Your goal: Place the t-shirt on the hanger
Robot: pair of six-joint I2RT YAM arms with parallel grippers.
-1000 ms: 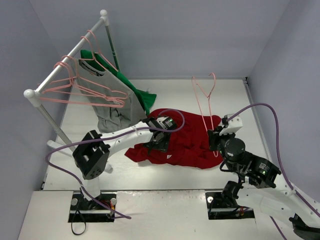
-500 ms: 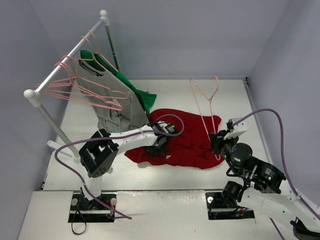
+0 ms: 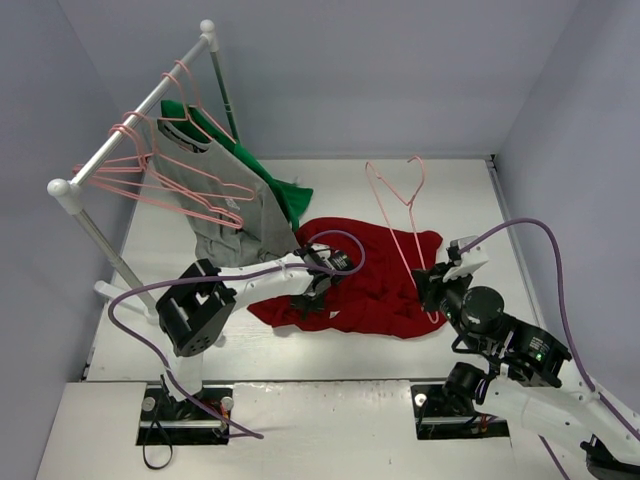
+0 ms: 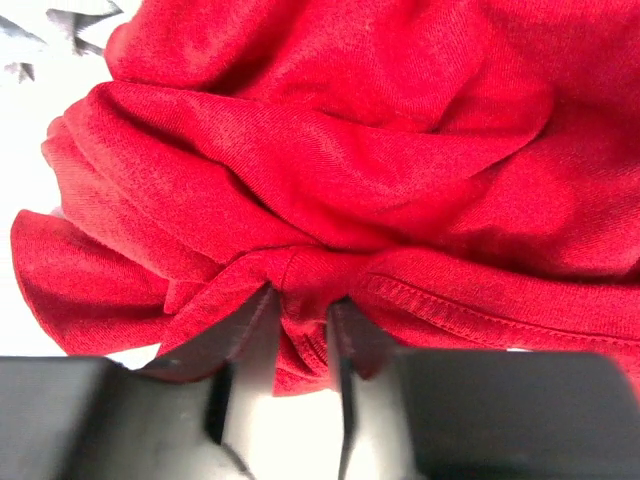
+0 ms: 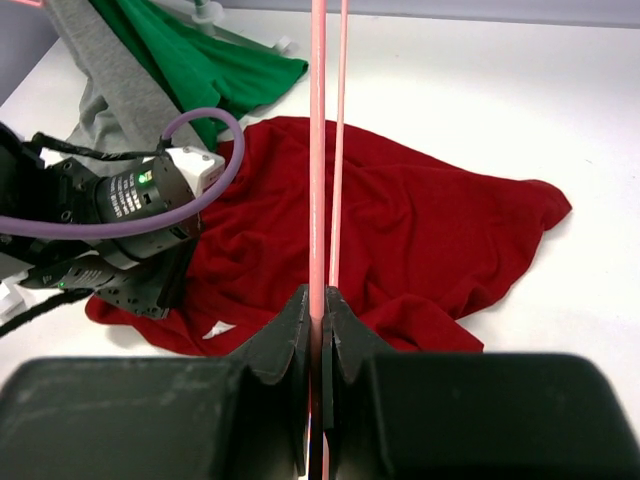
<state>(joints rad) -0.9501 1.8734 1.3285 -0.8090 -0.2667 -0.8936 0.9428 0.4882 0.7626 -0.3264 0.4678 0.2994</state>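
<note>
Dark red, plain, short-sleeved cloth t-shirt (image 3: 375,285) lies crumpled in a low heap on the white table (image 3: 460,190).

The left gripper (image 4: 300,312) works at the near-left edge of the t-shirt. Its fingers are closed on a bunched fold of hem. This pinch probably serves to lift or spread the garment so that a wire end can enter it.

The right gripper (image 5: 318,300) sits at the near-right edge of the t-shirt, clamped on a thin pink wire hanger (image 5: 318,150) of triangular shape. The hanger rises from the jaws and leans away over the right part of the t-shirt, hook end farthest off, apparently lined up for insertion.

Limits of view:
- The neck opening cannot be identified among the folds.
- Whether the wire touches the cloth cannot be told.
- The jaws cover the gripped part of the hanger.
- The right wrist view cuts off the hook.
</note>
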